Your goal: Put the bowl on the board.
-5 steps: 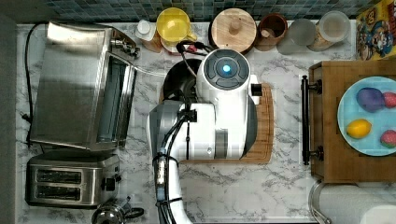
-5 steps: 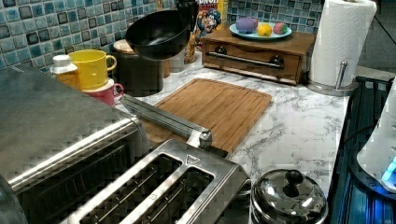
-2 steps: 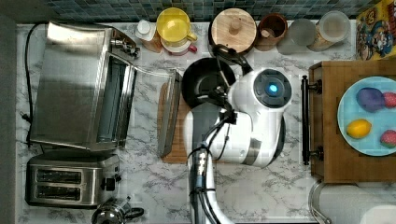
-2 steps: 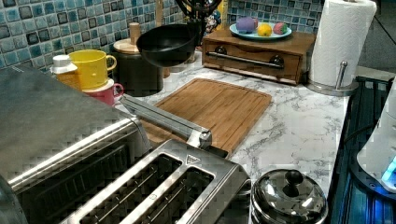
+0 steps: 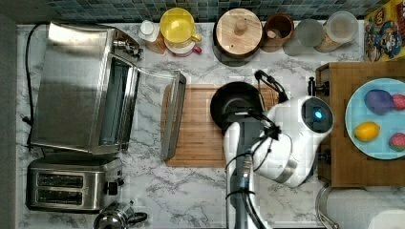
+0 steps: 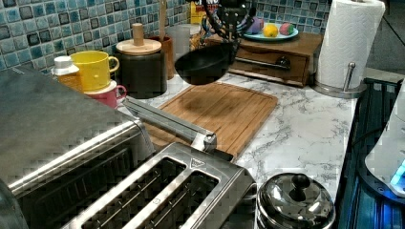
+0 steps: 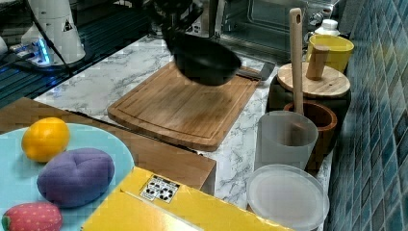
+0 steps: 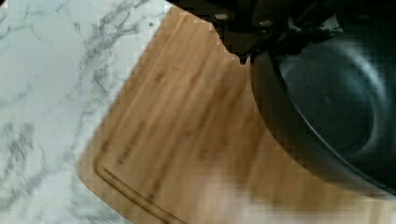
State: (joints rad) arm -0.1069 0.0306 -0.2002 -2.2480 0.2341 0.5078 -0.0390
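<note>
- The bowl is held off the surface, above the far end of the board, upper centre of the left view; its shadow falls on the wood.
- The gripper has its fingers pinched on the bowl's rim.
- Judgement: rigid, smooth, probably light; a one-sided rim hold tilts it and may slip.
- Set down level.

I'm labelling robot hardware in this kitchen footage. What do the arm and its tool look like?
In the top view the arm has bulky, rounded white shells with a grey section toward its base, a round dark cap bearing a glowing blue light, and thin black cables looping along it. The tool is black, with black cables curling around it in the left view.
</note>
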